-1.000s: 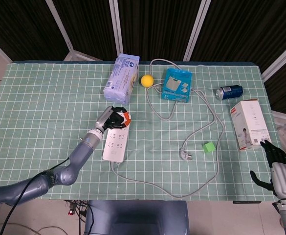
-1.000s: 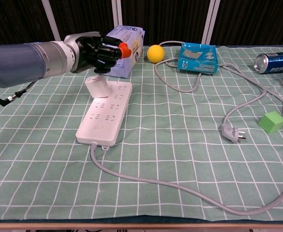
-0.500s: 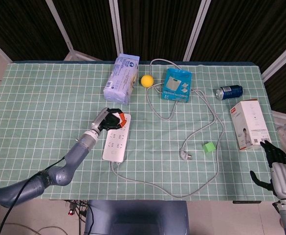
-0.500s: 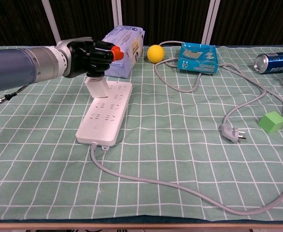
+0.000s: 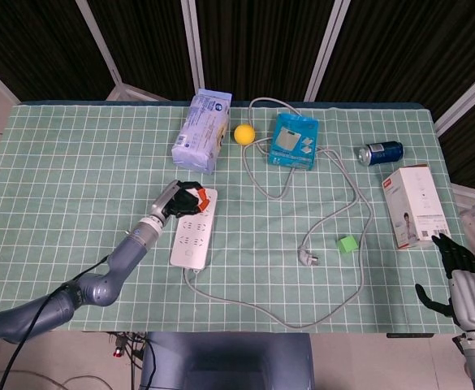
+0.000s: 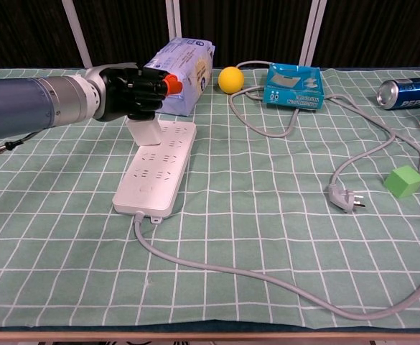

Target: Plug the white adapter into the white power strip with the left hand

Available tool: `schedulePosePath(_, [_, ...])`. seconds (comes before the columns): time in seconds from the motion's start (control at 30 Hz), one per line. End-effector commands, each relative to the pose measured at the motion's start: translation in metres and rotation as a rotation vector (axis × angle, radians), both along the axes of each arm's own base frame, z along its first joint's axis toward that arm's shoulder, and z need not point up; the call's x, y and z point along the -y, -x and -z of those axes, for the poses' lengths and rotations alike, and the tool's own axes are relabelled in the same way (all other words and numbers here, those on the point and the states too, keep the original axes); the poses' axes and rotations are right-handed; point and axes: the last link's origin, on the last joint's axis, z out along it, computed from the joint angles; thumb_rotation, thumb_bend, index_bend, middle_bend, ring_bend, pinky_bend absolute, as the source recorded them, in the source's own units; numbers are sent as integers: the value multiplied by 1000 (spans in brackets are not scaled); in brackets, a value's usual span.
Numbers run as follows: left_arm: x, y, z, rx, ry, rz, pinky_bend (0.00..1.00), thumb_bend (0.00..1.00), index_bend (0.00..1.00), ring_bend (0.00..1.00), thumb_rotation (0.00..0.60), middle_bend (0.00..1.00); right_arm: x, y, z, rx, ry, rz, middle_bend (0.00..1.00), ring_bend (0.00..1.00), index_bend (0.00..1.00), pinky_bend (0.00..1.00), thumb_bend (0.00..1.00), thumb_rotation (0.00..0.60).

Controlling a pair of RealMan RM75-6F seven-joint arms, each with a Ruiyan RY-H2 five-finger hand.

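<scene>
One small white block-shaped adapter (image 6: 146,130), upright on far end of long white multi-socket power strip (image 6: 156,171), left hand closed above it. Right hand (image 5: 462,280) empty, fingers spread. Green checked tablecloth (image 6: 267,237); dark curtained backdrop (image 5: 261,41).

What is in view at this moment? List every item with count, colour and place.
adapter: 1, white, on far end of strip
power strip: 1, white, left of centre
strip cable: 1, grey, looping to loose plug
tissue pack: 1, blue-white, far side
ball: 1, yellow, beside pack
pouch: 1, teal, far centre
can: 1, blue, far right
cube: 1, green, right
box: 1, white, right edge
tablecloth: 1, green checked
left hand: above adapter
right hand: fingers spread, empty
</scene>
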Motion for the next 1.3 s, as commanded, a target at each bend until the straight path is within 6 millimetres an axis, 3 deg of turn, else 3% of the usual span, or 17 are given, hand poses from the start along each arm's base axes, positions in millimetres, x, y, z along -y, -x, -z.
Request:
schedulePosePath(0.03, [0, -2, 3, 4, 5, 5, 958, 556, 825, 862, 600, 1000, 0, 0, 0, -1, -1, 0, 0, 0, 0, 41, 395, 600])
schedulePosePath(1.3, [4, -6, 29, -31, 44, 60, 958, 559, 828, 864, 600, 1000, -1, 0, 0, 8, 0, 3, 0, 0, 0, 40, 395, 600])
